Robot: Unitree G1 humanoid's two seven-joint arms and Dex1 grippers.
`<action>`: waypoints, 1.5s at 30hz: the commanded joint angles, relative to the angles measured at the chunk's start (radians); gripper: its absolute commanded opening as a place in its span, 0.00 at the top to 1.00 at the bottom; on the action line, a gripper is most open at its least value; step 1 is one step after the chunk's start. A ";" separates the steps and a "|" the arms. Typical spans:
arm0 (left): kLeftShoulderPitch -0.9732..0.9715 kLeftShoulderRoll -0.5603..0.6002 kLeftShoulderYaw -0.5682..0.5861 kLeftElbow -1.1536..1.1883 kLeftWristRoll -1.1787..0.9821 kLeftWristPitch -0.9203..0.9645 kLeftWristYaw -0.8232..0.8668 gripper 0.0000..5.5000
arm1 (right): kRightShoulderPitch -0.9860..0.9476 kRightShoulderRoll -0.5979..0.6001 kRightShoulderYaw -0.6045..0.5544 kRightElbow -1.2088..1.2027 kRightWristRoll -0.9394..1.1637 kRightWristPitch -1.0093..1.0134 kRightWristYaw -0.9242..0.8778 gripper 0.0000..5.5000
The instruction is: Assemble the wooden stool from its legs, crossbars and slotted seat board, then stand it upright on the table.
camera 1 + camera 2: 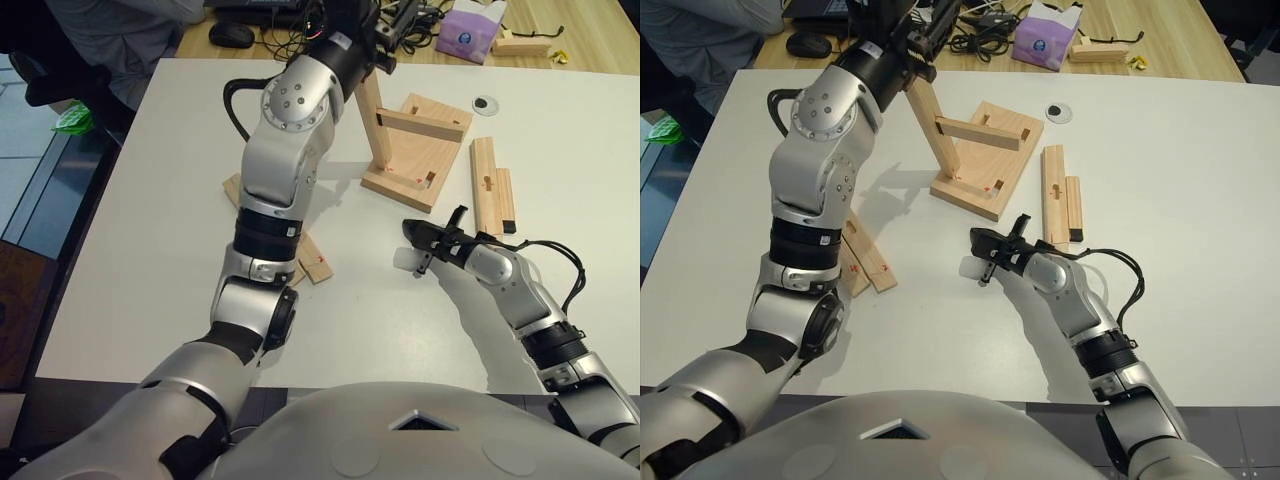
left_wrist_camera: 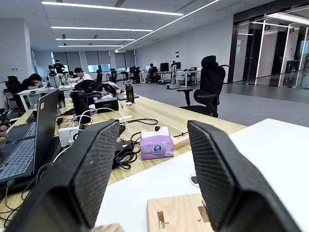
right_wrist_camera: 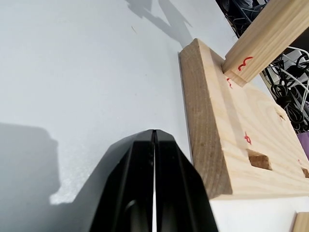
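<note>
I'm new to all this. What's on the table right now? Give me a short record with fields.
Seat board: flat on the white table, slots up
Leg: standing in the board, crossbar joined to it
Left gripper: open, at the leg's top
Right gripper: shut, empty, low over the table near the board
Loose parts: two wooden pieces right of the board; further pieces beneath the left arm

You see the seat board [image 3: 227, 121] and leg [image 1: 375, 115] in pale bare wood, grain showing, sawn edges slightly rough; the bench [image 1: 150, 250] is smooth matt white; the left pincer [image 2: 150, 145] has black, finely dimpled matt pads [image 2: 84, 186]; the right pincer [image 3: 153, 140] is smooth black plastic, faintly sheened.
</note>
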 commanded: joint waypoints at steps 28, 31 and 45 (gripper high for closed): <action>-0.008 -0.001 0.047 -0.154 -0.045 -0.006 -0.066 0.53 | 0.041 0.001 0.024 0.070 -0.033 0.041 0.001 1.00; -0.045 -0.004 0.138 -0.220 -0.094 -0.071 -0.033 0.53 | 0.035 -0.002 0.015 0.072 -0.032 0.040 -0.010 1.00; 0.670 0.259 0.227 -0.246 0.200 0.228 0.139 0.53 | 0.057 -0.099 -0.106 -0.212 0.083 0.125 0.115 1.00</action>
